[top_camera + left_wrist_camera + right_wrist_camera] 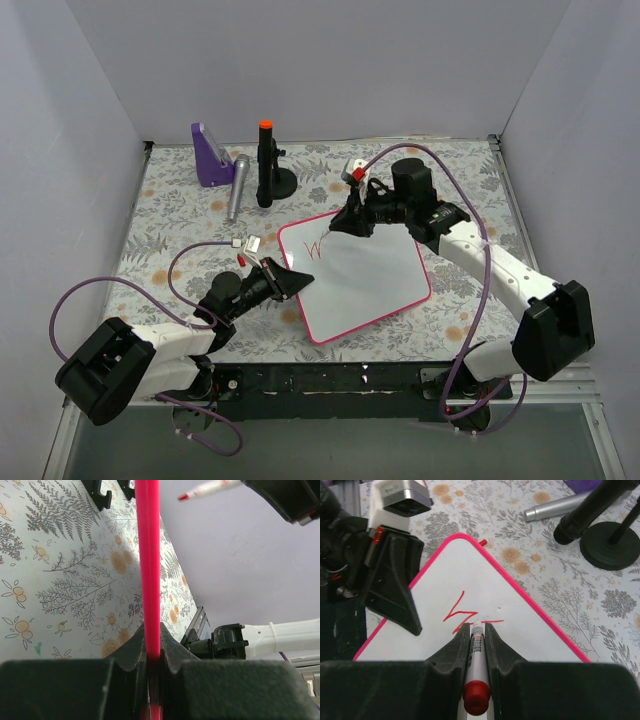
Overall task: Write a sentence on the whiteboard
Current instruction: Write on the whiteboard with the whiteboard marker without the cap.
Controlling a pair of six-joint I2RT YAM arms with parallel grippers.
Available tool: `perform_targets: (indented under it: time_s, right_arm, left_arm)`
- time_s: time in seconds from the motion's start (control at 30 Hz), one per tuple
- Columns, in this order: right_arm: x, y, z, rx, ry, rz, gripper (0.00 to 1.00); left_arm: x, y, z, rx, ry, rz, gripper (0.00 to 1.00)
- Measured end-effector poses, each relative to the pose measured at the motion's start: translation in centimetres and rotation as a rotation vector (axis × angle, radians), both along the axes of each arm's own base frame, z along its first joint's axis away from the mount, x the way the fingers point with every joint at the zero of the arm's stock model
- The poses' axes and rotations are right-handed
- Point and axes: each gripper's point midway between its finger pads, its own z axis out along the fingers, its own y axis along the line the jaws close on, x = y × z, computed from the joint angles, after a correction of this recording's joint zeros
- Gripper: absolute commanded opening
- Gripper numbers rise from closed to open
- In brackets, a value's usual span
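The whiteboard [370,285], white with a pink-red frame, lies tilted in the middle of the table. My left gripper [297,281] is shut on its left frame edge [148,555], which runs between the jaws in the left wrist view. My right gripper [337,227] is shut on a red-capped marker [476,665], whose tip is held clear of the board [535,635] near its upper left corner. Of the sentence, only a red zigzag stroke like a "W" [461,614] and a short line show; they also show in the top view [315,247]. The left gripper's fingers [390,585] show in the right wrist view.
At the back left stand a purple wedge-shaped object [210,155], a silver cylinder [237,187] lying down, and a black stand with an orange top [267,165]. Grey walls enclose the floral table cover [170,215] on three sides.
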Motion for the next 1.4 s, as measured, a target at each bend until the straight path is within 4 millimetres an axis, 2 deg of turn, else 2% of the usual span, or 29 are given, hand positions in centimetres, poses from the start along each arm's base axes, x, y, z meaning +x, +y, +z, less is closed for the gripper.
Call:
perform_targets:
  time_s: [0.23, 0.4, 0.77, 1.4]
  right_arm:
    - [-3.4, -0.7, 2.6, 0.044, -0.051, 0.116, 0.01]
    - [-4.8, -1.2, 1.7, 0.033, -0.048, 0.156, 0.01]
    - [-5.8, -2.2, -0.4, 0.008, -0.011, 0.161, 0.01]
    - [-5.7, -2.2, -0.5, 0.009, -0.012, 0.159, 0.01]
  left_arm:
    - [0.0, 0.0, 0.1, 0.001, -0.012, -0.001, 0.00]
    - [0.0, 0.0, 0.1, 0.003, -0.016, -0.001, 0.00]
    - [-0.3, 0.3, 0.0, 0.004, -0.022, 0.000, 0.00]
    - [-0.3, 0.3, 0.1, 0.003, -0.025, -0.001, 0.00]
